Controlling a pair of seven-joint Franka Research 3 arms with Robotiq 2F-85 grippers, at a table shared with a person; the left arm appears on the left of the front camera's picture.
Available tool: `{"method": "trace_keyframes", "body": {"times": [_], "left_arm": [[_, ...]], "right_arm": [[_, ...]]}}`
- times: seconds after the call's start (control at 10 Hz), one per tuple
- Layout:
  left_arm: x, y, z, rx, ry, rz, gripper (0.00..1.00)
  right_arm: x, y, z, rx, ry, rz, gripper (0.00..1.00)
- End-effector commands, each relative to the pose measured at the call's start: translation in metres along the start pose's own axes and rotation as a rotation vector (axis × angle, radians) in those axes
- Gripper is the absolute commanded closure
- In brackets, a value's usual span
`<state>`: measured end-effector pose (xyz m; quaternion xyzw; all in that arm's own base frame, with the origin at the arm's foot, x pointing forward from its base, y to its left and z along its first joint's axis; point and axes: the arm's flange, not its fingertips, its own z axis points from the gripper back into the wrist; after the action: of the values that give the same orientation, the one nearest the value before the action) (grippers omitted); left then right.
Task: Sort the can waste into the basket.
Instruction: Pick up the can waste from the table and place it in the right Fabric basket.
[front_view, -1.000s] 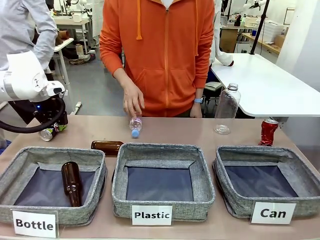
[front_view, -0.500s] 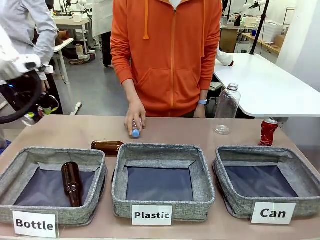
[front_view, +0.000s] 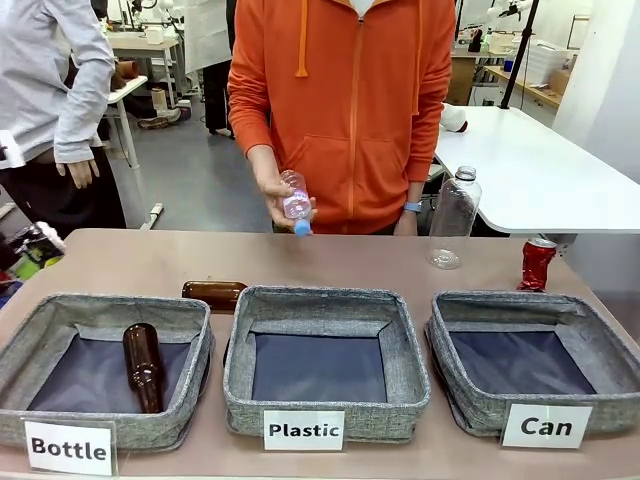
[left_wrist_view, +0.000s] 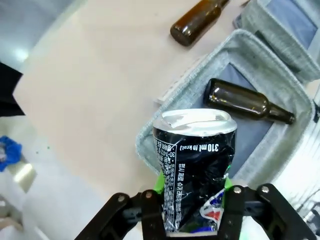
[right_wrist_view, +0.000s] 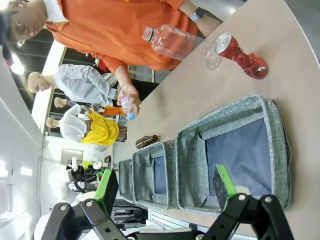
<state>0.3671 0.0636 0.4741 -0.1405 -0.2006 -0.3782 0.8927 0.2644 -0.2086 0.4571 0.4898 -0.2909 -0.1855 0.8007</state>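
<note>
- Left tool (left_wrist_view: 192, 192): clenched on the dark can (left_wrist_view: 194, 160), silver top facing away from you. Over the last second it has drawn back to the tabletop's (front_view: 150, 265) left edge.
- Right tool (right_wrist_view: 165, 187): released, nothing between its fingers.
- Red can (front_view: 537, 263): unmoved, upright at the far right edge behind the Can basket (front_view: 465, 405).
- Person's hand (front_view: 278, 192): has lifted the small plastic bottle (front_view: 296, 198) off the tabletop.

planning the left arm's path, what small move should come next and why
Probably swing the left gripper rightward toward the Can basket: it is shut on the dark can by the Bottle basket, the opposite end of the row.
</note>
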Motion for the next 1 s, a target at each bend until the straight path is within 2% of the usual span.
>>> {"method": "trace_keyframes", "body": {"times": [0.0, 0.2, 0.3, 0.4, 0.5, 0.6, 0.7, 0.8, 0.9], "left_arm": [[0.020, 0.011, -0.005, -0.012, 0.041, 0.007, 0.92], [0.020, 0.011, -0.005, -0.012, 0.041, 0.007, 0.92], [0.003, 0.000, -0.001, -0.006, 0.003, -0.004, 0.62], [0.032, -0.032, -0.034, -0.031, 0.070, -0.069, 0.62], [0.075, -0.079, -0.053, -0.082, 0.050, -0.234, 0.62], [0.112, -0.111, -0.068, -0.069, 0.073, -0.320, 0.62], [0.139, -0.129, -0.080, -0.089, 0.125, -0.422, 0.62], [0.153, -0.133, -0.089, -0.075, 0.164, -0.456, 0.62], [0.154, -0.132, -0.092, -0.039, 0.185, -0.430, 0.62]], "right_arm": [[0.003, -0.001, -0.001, 0.023, -0.014, 0.023, 0.00], [0.003, -0.001, -0.001, 0.023, -0.014, 0.023, 0.00], [0.003, -0.001, -0.001, 0.023, -0.014, 0.023, 0.00], [0.003, -0.001, -0.001, 0.023, -0.014, 0.023, 0.00], [0.003, -0.001, -0.001, 0.023, -0.014, 0.023, 0.00], [0.003, -0.001, -0.001, 0.023, -0.014, 0.023, 0.00], [0.003, -0.001, -0.001, 0.023, -0.014, 0.023, 0.00], [0.003, -0.001, -0.001, 0.023, -0.014, 0.023, 0.00], [0.003, -0.001, -0.001, 0.023, -0.014, 0.023, 0.00]]}}
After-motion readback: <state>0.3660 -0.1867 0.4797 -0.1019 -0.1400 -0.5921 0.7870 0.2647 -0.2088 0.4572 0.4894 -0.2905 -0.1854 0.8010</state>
